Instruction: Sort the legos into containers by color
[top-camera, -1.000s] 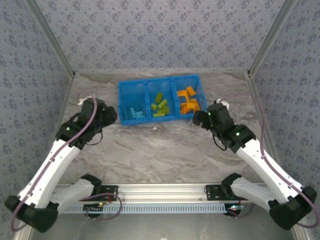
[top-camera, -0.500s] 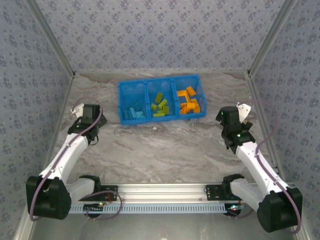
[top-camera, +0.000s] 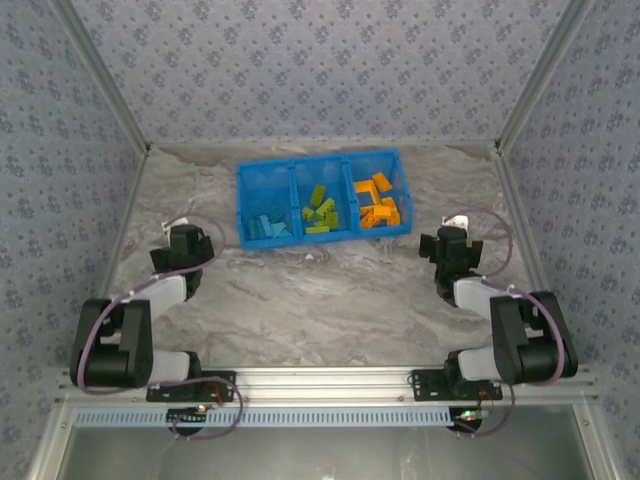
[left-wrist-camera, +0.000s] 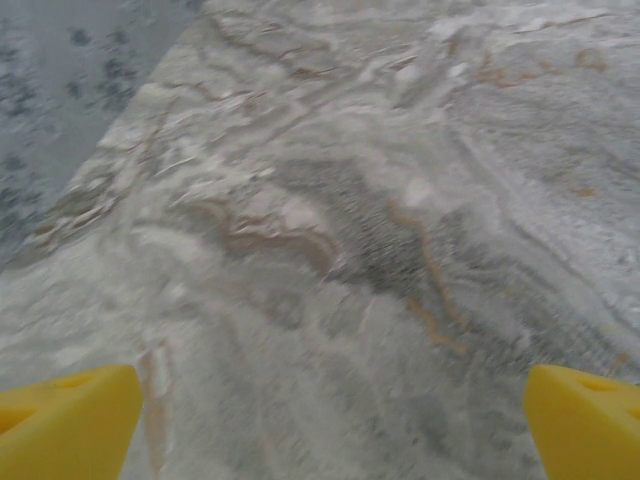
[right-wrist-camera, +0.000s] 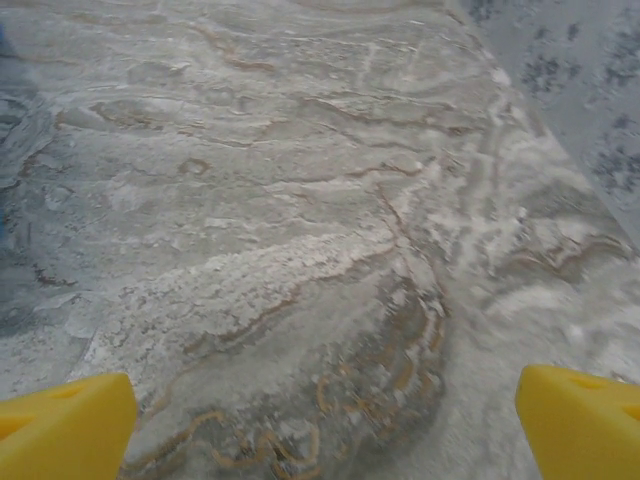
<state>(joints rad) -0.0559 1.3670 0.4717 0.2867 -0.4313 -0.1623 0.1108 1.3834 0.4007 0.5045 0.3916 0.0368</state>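
We see a blue bin (top-camera: 262, 185) near the worktop's (top-camera: 320, 300) far edge: light blue bricks (top-camera: 266, 226) in its left compartment, lime green bricks (top-camera: 320, 212) in the middle, orange bricks (top-camera: 376, 203) at right. The left arm (top-camera: 160, 290) and right arm (top-camera: 475, 292) sit folded toward the near corners.

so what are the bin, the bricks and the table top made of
Bin: looks like moulded plastic, evenly bright blue, thin walls and dividers.
Bricks: likely hard plastic, solid colours, too small to judge sheen.
Table top: grey marble-like veining, matte; could be stone or a printed laminate.
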